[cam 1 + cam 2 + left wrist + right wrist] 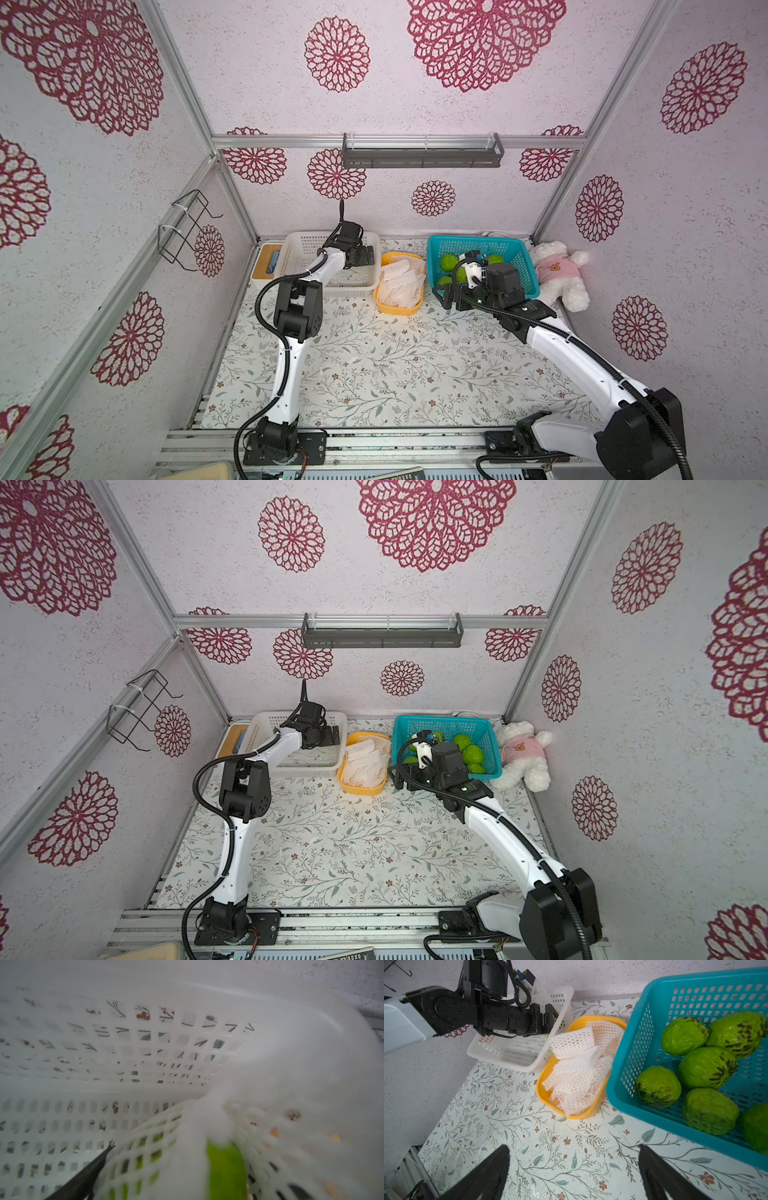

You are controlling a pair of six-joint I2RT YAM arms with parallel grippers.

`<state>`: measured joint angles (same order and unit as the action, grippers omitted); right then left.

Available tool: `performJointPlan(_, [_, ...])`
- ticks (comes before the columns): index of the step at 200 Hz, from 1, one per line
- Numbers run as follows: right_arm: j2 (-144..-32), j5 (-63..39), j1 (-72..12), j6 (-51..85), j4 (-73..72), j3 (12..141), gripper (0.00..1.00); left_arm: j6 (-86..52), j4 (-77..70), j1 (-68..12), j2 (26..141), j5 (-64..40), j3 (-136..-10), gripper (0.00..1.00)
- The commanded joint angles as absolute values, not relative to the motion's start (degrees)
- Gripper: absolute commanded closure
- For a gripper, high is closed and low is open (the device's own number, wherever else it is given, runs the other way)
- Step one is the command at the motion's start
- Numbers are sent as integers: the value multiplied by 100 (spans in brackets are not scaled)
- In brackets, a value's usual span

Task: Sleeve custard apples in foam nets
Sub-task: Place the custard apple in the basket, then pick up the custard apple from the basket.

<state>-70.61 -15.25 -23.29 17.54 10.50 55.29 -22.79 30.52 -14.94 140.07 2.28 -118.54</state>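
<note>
A net-sleeved custard apple (226,1167) shows in the lower middle of the left wrist view. It sits in the white basket (299,243), left of the yellow tray (542,1088), between the left gripper (368,254) fingers (87,1178); clamped or released cannot be told. Foam nets (577,1076) fill the tray. Right of the tray, custard apples (707,1068) lie in the teal basket (623,1043), clear of the right gripper (574,1159), which is spread and empty.

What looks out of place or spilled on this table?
Only the white teddy bear, lying beside the blue basket: a toy among fruit packing things. Nothing looks spilled or broken.
</note>
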Motion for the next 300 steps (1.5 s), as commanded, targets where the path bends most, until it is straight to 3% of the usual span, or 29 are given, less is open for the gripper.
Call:
performJointPlan(1, [-6914,-1521,-2330,1605,870,5818,2,-2277,3045,-1458,13928,278,-11744,2])
performJointPlan(108, [-7050,-1241,-2324,1346,1052,6469,1,-1888,2728,-1393,12381,-316,-10316,3])
performJointPlan(166, [-7425,-644,-2274,1089,1385,7335,1,-1634,2865,-1275,10953,226,-9714,3])
performJointPlan(207, [-8437,-304,-1710,1703,2026,8464,3,-1020,2627,-1297,9352,665,-9233,3])
performJointPlan(251, [-9952,-399,-1273,1872,2949,9768,9,-687,2417,-1288,8388,-608,-8611,3])
performJointPlan(300, [-11222,0,-1069,1671,3738,10287,6,-1160,1106,-1323,7908,-1360,-7240,3])
